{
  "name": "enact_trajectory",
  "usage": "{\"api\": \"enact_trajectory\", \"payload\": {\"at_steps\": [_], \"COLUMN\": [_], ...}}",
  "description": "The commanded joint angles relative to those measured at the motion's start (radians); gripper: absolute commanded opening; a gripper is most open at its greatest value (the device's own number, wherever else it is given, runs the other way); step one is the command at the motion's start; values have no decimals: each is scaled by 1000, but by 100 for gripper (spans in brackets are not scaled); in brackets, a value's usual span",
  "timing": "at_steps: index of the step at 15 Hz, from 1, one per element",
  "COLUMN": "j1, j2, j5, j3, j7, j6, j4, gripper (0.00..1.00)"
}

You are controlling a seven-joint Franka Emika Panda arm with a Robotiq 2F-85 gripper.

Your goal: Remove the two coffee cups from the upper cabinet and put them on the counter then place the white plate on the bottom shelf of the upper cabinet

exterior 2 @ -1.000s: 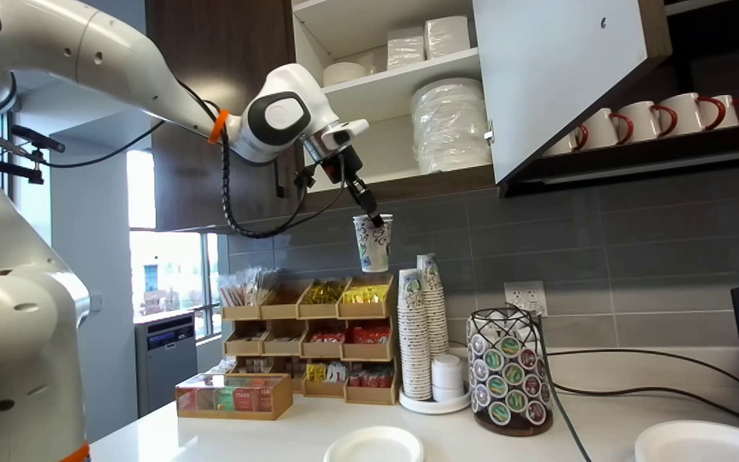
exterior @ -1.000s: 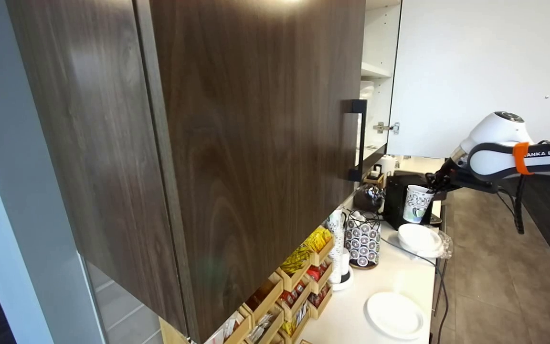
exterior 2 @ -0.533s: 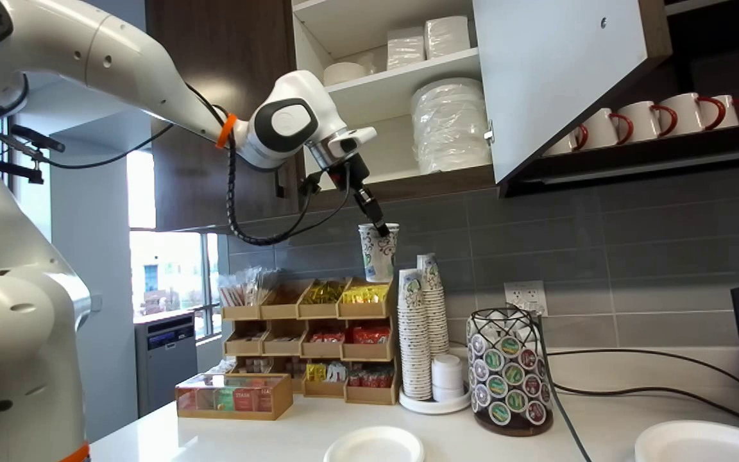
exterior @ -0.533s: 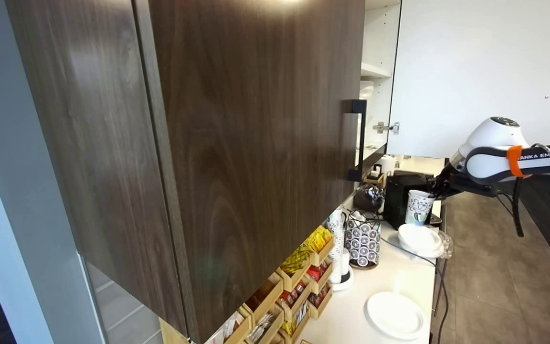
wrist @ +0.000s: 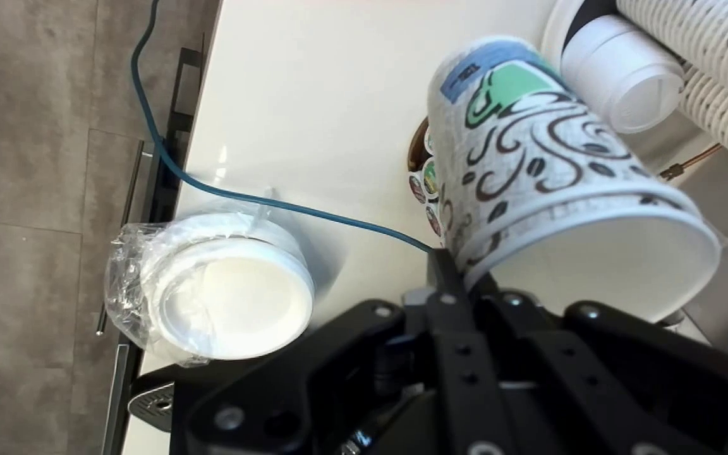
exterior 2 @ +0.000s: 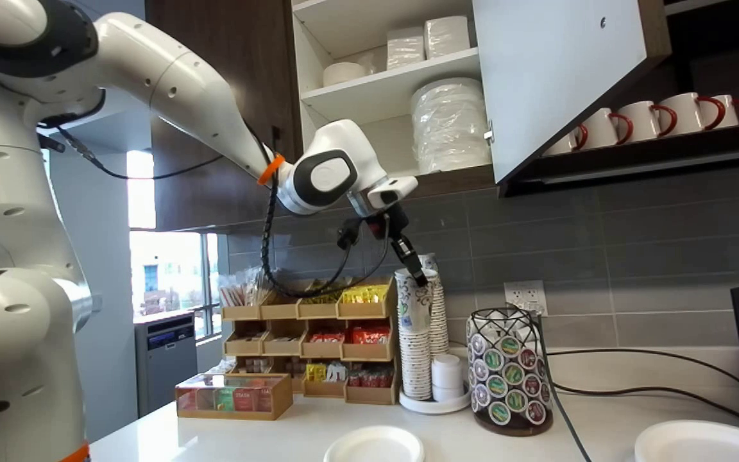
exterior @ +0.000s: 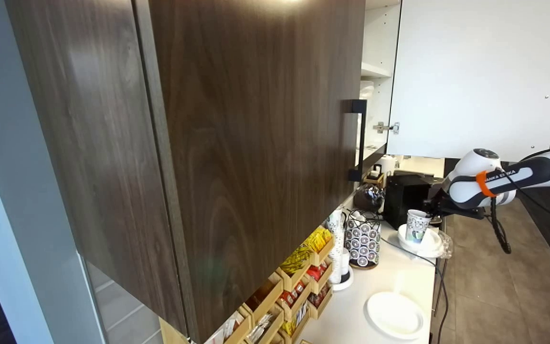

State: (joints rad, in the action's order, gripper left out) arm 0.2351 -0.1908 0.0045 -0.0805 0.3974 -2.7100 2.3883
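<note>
Grey tiles (exterior 2: 664, 256) rise behind the white worktop (exterior 2: 472, 449). I have the hand (wrist: 464, 273) clenched on the lip of a patterned coffee cup (wrist: 528, 145), one finger inside, one outside; the doubled rim suggests a second nested in it. I judge it light, thin paper, easily crushed and a bit slick; the rim should be stiffest, so I would hold there, gently. It hangs over the worktop, out of the upper cabinet (exterior 2: 395, 138) and not yet set down. Compared with half a second ago it is lower, now lined up with the front cup stack (exterior 2: 416, 366) in an exterior view; the white plate (exterior: 394, 315) lies unmoved on the worktop.
</note>
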Motion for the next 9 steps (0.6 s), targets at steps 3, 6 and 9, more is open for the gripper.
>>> {"api": "enact_trajectory", "payload": {"at_steps": [3,6,9], "j1": [-16,-13,-24], "j2": [195,281,270], "j5": [56,88,78], "j3": [-54,-77,-91], "j7": [-82,-88,-83], "j6": [-103,-139,-135], "j4": [-41,-74,-59], "gripper": [1,1,5]}}
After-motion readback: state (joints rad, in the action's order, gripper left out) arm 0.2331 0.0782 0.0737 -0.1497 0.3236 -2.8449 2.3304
